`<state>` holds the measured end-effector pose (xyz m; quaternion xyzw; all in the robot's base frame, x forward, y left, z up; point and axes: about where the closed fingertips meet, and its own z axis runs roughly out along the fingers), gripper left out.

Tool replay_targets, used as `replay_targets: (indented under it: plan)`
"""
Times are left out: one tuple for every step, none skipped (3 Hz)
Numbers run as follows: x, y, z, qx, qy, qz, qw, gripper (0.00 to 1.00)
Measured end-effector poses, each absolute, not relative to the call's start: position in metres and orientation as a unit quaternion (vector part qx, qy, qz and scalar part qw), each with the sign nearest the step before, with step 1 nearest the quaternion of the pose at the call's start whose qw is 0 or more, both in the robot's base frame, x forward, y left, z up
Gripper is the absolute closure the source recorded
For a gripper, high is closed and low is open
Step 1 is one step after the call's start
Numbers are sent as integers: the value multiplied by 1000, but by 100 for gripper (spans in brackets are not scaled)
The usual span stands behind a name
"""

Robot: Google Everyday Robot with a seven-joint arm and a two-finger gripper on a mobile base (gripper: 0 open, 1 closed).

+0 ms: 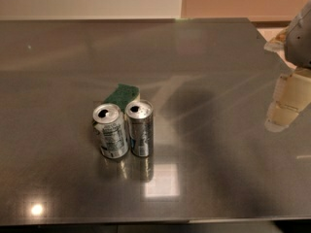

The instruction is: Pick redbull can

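Observation:
The redbull can [140, 128] is slim and silver-grey with dark side panels and a shiny top. It stands upright near the middle of the grey table [218, 57]. A wider white-and-green labelled can [110, 131] stands right beside it on its left. My gripper [286, 103] is a pale beige shape at the right edge of the view, well to the right of the redbull can and slightly farther back. It holds nothing that I can see.
A green sponge [121, 95] lies just behind the two cans. The arm's grey upper part [299, 35] enters from the top right corner. The table's far edge meets a pale wall, and its near edge runs along the bottom.

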<state>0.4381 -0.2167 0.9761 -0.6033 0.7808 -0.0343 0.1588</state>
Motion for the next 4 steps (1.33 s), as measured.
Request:
replay_targets:
  plan:
    - [438,-217,976,-603,781,-34,159,0]
    - [438,-216,976,-604,780,-34,159,0]
    - [445,-191,974,-617,765,-5,183,0]
    - [452,-163,966,-630,748,31,206,0]
